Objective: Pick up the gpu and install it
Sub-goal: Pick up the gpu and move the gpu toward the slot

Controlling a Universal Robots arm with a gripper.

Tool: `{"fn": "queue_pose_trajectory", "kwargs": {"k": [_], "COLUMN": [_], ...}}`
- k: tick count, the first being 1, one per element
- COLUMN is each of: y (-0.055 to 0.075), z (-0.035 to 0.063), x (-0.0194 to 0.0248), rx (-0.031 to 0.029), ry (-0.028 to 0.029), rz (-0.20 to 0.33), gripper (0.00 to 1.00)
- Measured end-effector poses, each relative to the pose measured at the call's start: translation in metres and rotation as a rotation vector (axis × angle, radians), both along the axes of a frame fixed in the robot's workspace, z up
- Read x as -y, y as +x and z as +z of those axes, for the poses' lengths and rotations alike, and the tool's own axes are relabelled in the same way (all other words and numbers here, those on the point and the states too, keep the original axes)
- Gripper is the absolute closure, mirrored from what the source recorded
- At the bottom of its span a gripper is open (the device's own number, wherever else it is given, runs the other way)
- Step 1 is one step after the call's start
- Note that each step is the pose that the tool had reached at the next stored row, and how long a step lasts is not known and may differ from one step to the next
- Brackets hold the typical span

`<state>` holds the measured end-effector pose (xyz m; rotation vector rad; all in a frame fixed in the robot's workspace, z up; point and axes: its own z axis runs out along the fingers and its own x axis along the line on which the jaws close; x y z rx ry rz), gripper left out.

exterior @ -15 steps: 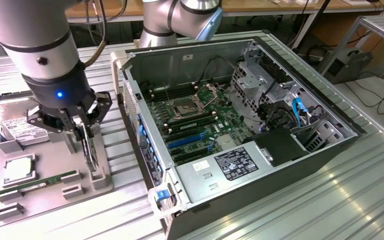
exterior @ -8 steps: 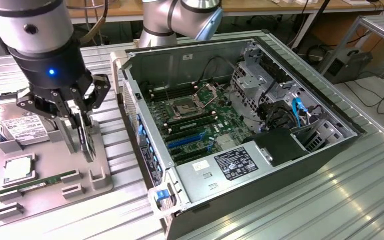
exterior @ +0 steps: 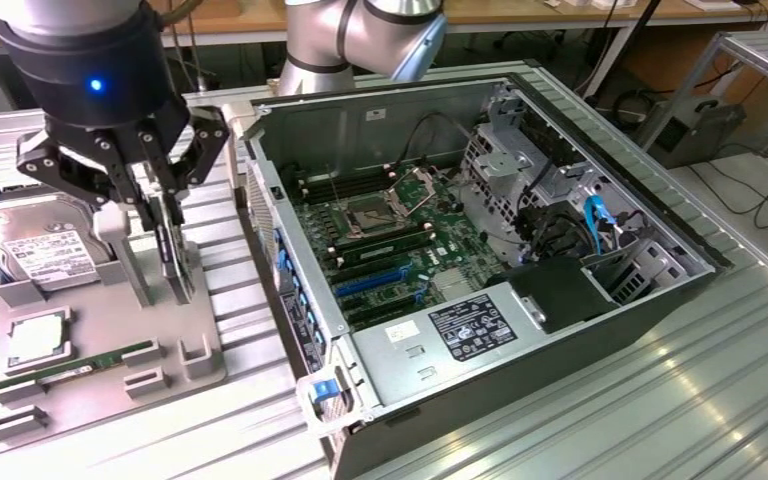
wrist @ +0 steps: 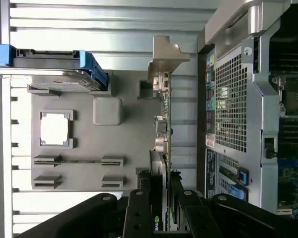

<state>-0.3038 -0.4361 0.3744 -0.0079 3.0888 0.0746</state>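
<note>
Closed tight on the gpu (exterior: 177, 265) with the gripper (exterior: 160, 215), one black finger pressed on each flat side. Hangs right over the gray tray (exterior: 104, 330), with a small blue light (exterior: 93, 84) glowing on the round black part above the fingers.

Held up straight, long thin edge down, lifted out of its slot in the tray, above the tray's side closest to the computer case (exterior: 357, 130). From the wrist view, looks like a skinny dark strip running away from the fingers, with a shiny metal bracket (wrist: 167, 59) at the far end.

On the tray, toward the exterior view's left of the card: a silver hard drive (exterior: 40, 255) with a white label, leaning up in its holder; a square chip (exterior: 37, 338) lying flat; a slim green memory stick (exterior: 77, 367) lying in two little holders, closest to the camera.

Just beside the tray, on the exterior view's right: the big case, lying on its side, open on top. Inside, a green board (exterior: 398, 250) facing up, with blue slots (exterior: 371, 285) in a row and a gray metal box (exterior: 404, 350) with a dark sticker on it near the front corner. A blue cable (exterior: 595, 222) curling by the metal cages. All resting on a ribbed metal table (exterior: 651, 400). Behind the case, a silver and gray bit of the arm (exterior: 357, 40).
</note>
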Motion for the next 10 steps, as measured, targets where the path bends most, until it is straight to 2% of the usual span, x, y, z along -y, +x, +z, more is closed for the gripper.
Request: {"fn": "queue_pose_trajectory", "kwargs": {"k": [10], "y": [0.016], "z": [0.0499], "x": [0.0168], "rx": [-0.0039], "ry": [0.0009], "rz": [0.0], "gripper": [0.74]}}
